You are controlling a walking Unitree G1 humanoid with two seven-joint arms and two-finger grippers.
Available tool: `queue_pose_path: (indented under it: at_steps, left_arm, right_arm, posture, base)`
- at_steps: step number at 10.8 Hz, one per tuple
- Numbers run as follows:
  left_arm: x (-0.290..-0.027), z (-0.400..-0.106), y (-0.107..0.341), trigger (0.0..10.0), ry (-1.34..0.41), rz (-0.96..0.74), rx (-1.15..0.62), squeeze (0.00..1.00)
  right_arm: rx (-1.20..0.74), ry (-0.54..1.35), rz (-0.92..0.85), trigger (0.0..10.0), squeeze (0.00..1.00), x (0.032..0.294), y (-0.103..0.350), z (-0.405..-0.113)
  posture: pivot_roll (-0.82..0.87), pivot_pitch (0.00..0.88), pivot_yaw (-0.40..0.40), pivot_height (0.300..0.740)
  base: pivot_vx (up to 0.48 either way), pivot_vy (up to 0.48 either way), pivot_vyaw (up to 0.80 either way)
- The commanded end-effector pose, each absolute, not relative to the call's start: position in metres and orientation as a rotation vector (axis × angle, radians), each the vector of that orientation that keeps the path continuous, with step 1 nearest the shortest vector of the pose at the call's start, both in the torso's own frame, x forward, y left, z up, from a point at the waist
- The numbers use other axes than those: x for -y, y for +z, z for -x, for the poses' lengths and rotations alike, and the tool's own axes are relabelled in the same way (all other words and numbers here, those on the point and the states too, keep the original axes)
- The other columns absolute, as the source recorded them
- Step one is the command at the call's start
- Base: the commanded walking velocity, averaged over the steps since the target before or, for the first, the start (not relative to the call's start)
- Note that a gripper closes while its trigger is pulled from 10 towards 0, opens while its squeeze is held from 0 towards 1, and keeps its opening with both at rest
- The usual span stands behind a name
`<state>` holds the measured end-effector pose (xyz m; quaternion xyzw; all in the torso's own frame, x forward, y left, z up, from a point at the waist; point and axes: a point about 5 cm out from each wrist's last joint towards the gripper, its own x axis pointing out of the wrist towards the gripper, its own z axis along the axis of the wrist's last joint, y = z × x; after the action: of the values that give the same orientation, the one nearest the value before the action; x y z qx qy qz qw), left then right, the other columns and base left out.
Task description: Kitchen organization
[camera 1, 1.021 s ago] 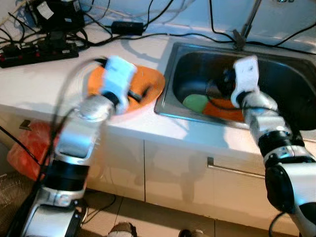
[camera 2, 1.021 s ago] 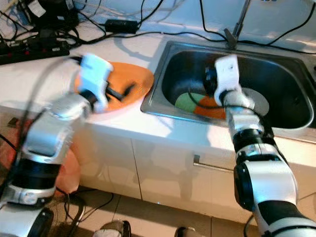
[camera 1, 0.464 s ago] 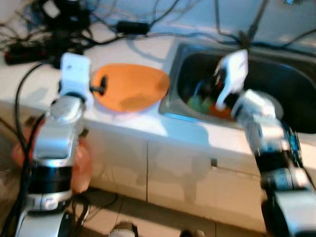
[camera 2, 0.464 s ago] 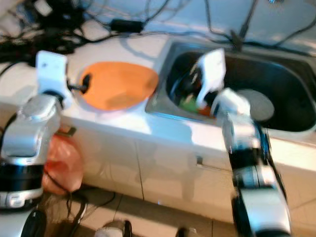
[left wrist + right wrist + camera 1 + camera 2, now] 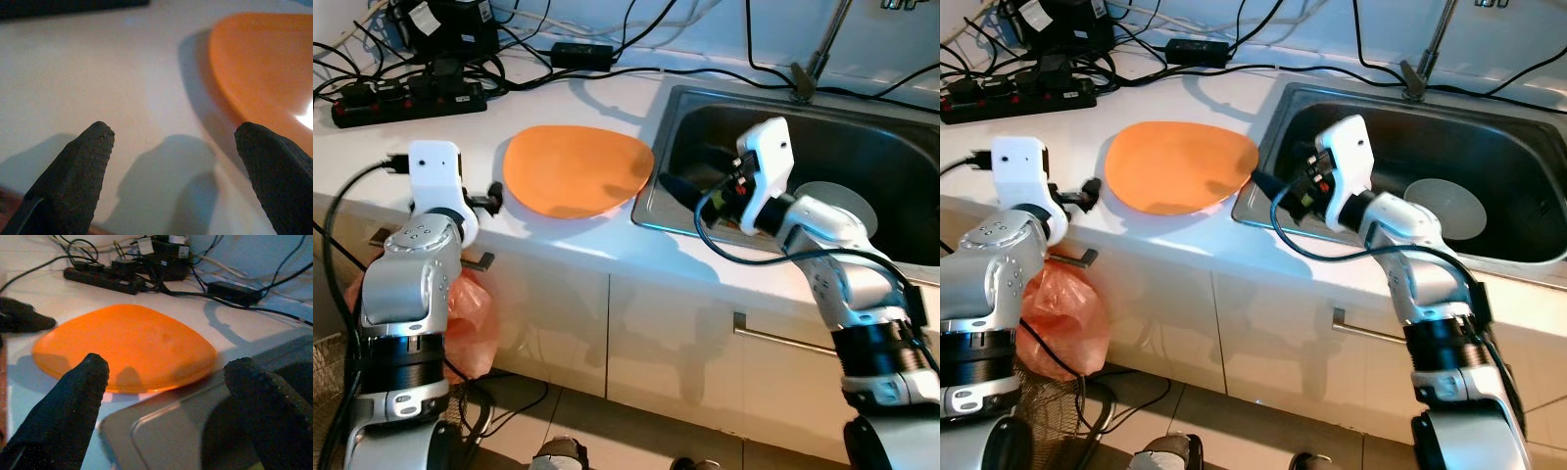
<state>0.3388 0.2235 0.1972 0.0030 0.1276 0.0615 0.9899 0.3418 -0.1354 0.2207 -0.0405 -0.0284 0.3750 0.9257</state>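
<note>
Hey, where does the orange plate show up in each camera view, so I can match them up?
Left eye view: orange plate on the white counter, just left of the sink.
Right eye view: same spot, upper middle-left.
Left wrist view: its edge fills the upper right corner.
Right wrist view: centre of the picture, beyond the open right claw.
Shared landmark: the steel sink rim beside the plate, seen in the right wrist view too.

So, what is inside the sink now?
Inside the sink a round pale disc lies on the bottom. The right gripper and its arm cover the near-left part, so anything lying there is hidden.
</note>
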Motion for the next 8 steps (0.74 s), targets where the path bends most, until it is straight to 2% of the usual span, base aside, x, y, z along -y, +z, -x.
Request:
queue_pose_path:
  at_steps: [1, 3, 8]
  left_arm:
    - [-0.211, -0.345, 0.202, 10.0, 0.05, 0.058, -0.276, 0.0]
    - [-0.193, -0.351, 0.206, 10.0, -0.061, 0.176, -0.314, 0.0]
    - [-0.18, -0.357, 0.207, 10.0, -0.115, 0.343, -0.376, 0.0]
  right_arm:
    - [0.068, 0.795, 0.086, 10.0, 0.0, 0.133, 0.225, -0.336]
    - [0.065, 0.799, 0.09, 10.0, 0.0, 0.131, 0.227, -0.333]
    - [0.01, 0.902, 0.102, 10.0, 0.0, 0.128, 0.224, -0.319]
  posture:
    - [0.2, 0.091, 0.025, 0.74]
    - [0.19, 0.092, 0.03, 0.74]
    - [0.18, 0.097, 0.029, 0.74]
  base:
    - [0.0, 0.0, 0.0]
    - [0.0, 0.0, 0.0]
    - [0.0, 0.0, 0.0]
